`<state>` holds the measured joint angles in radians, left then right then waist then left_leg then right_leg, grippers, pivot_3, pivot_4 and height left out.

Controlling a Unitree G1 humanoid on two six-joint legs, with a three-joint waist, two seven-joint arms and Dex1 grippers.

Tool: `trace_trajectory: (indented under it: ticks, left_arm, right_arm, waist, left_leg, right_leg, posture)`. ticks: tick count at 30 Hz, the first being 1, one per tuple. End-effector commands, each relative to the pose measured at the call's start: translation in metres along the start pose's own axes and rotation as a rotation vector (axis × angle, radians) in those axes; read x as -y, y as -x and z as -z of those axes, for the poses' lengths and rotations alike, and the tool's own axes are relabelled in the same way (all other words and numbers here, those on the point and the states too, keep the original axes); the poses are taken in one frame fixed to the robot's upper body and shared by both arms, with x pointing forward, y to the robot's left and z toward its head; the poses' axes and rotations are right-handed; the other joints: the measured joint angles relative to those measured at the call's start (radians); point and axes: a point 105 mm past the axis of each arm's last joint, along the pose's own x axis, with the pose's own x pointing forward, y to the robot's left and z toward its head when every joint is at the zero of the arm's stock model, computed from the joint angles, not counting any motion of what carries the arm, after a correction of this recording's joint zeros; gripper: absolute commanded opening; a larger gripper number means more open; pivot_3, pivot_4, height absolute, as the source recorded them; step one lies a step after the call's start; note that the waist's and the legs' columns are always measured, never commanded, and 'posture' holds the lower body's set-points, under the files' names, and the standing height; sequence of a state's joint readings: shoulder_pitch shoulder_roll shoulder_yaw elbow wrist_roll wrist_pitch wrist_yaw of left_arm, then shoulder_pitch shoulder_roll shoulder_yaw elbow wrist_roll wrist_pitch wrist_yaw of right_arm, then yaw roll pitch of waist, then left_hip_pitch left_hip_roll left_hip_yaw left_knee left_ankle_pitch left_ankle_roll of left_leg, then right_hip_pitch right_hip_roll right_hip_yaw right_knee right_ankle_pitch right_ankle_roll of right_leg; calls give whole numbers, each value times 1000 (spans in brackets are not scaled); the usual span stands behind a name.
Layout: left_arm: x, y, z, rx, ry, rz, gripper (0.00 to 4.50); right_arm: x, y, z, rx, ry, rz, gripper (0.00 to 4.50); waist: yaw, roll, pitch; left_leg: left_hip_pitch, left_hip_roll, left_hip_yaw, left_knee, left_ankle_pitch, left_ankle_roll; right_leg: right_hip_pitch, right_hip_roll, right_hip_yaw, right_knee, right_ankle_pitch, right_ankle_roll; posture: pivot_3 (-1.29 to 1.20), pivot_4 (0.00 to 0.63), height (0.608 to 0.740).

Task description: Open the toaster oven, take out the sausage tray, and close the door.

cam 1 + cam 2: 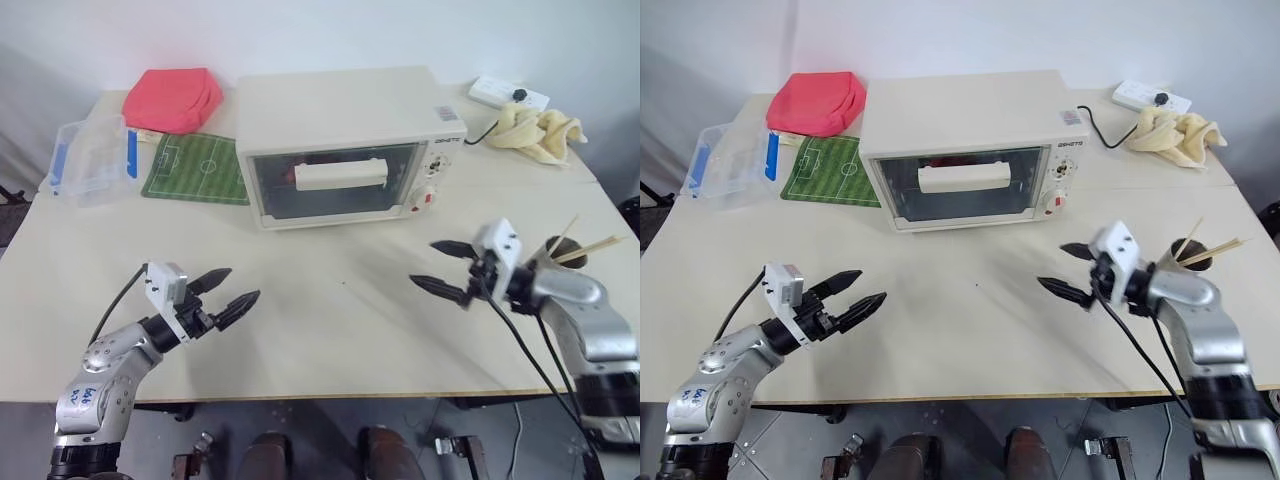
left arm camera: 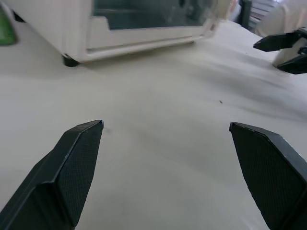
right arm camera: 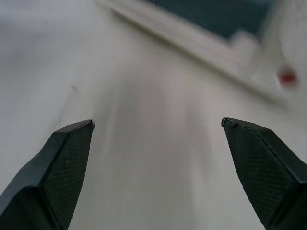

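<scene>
The toaster oven (image 1: pixel 345 140), cream-white and boxy, is set at the back centre of the table (image 1: pixel 330 330). Its glass door (image 1: pixel 335 180) is closed, the bar handle (image 1: pixel 340 175) across it. The left gripper (image 1: pixel 232 290) and right gripper (image 1: pixel 440 267) are held spread wide, empty, above the tabletop.

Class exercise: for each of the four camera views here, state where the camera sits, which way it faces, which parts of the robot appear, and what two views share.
Left eye: head, looking down over the table; both arms, toaster oven.
Right eye: same scene, slightly shifted; left pincer, right pincer, both open.
Left wrist: faces the oven's lower front; own fingers.
Right wrist: faces the oven's red button; own fingers.
Shared: the closed door, in both eye views.
</scene>
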<state>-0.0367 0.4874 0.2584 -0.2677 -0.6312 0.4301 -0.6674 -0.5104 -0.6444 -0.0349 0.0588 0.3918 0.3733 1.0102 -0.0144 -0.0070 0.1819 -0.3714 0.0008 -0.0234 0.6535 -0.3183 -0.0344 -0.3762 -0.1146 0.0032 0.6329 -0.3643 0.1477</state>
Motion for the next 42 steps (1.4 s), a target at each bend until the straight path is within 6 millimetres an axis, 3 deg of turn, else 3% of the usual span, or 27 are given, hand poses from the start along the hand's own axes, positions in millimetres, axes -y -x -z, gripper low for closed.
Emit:
trace_trajectory:
  ticks: [1,10,17,21,30,34,42]
  left_arm:
    - [6,4,-20,74,-25,28,4500]
    - [0,19,-38,125,-52,1,4500]
    - [-1,26,-43,135,-36,3,4500]
    - [-4,26,-51,144,-19,13,4500]
    - [-19,26,-69,139,5,42,4500]
    - [-23,32,-81,162,32,101,3674]
    - [-29,17,-100,153,16,230,1361]
  right_arm:
    - [-2,-14,-19,39,9,-66,4445]
    - [9,-59,-66,136,135,-162,4445]
    - [-2,-56,-90,220,143,-276,4445]
    - [-17,-46,-85,183,145,-380,4445]
    - [-39,-33,-53,57,165,-489,4445]
    - [-44,-35,-37,11,187,-504,4500]
    - [-49,-38,-38,26,194,-516,4500]
  waist:
    - [0,0,0]
    - [-10,0,0]
    - [-16,0,0]
    - [-15,0,0]
    - [-15,0,0]
    - [-17,0,0]
    - [-17,0,0]
  left_leg:
    - [0,0,-1,0,0,0]
    - [-1,-1,-4,1,-1,0]
    - [-1,1,-5,0,-1,-1]
    - [-2,2,-6,1,-1,-1]
    - [-4,-1,-9,1,-1,-1]
    - [-3,-1,-9,0,-1,-2]
    - [-3,-1,-9,1,-1,-2]
  right_leg:
    - [0,0,0,1,0,0]
    - [0,-1,-3,4,0,0]
    - [0,-1,-4,4,0,0]
    - [0,-1,-5,5,0,0]
    - [0,-1,-9,4,0,0]
    - [0,-1,-10,4,0,0]
    - [0,-1,-11,5,0,0]
  posture:
    - [0,150,740]
    - [0,150,740]
    - [0,150,740]
    - [0,150,740]
    - [0,150,740]
    - [0,150,740]
    - [0,150,740]
